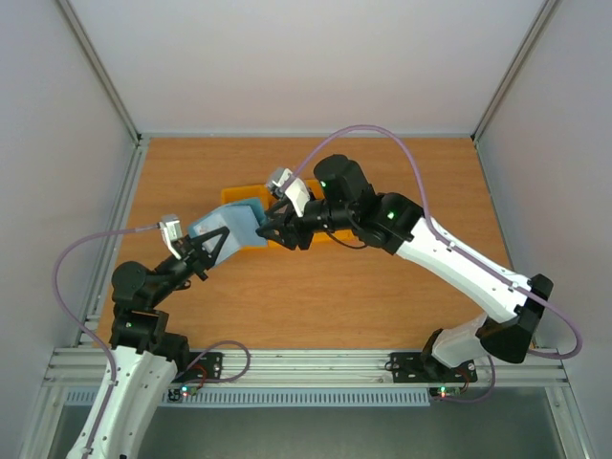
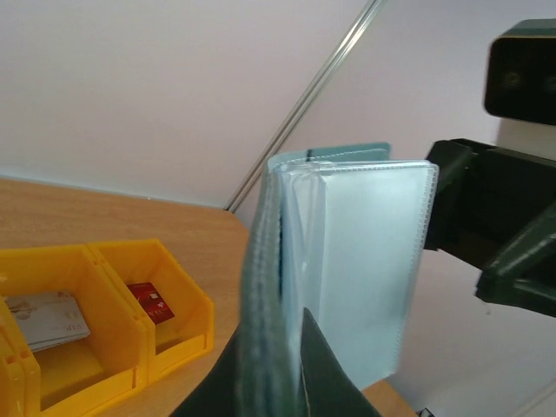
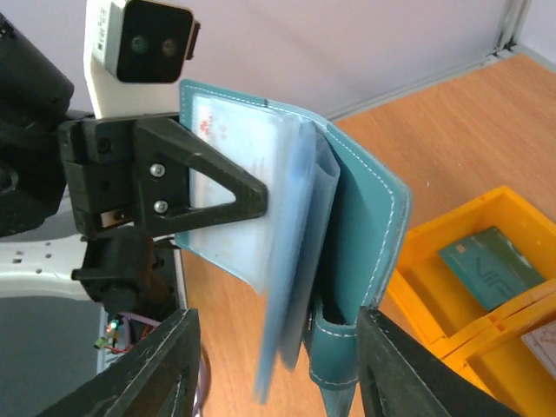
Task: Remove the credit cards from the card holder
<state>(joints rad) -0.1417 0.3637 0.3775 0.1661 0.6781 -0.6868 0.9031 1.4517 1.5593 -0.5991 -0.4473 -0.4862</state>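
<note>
Clamping the card holder (image 1: pixel 229 228) above the left end of the yellow bins (image 2: pixel 184 334), the left gripper (image 1: pixel 208 251) has its jaws tight on the soft, stitched dusty-blue cover. Glossy clear sleeves fan out like pages. Over the bins, the right gripper (image 1: pixel 275 232) stands half-spread astride the holder's edge, pinching nothing. Flat in the bins' boxy compartments lie a red card (image 2: pixel 149 301), a whitish card (image 2: pixel 48 321) and a teal card (image 3: pixel 491 265).

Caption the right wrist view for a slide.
Left hand holds the open card holder between the spread fingers of the right hand; teal card lies in yellow bin.
</note>
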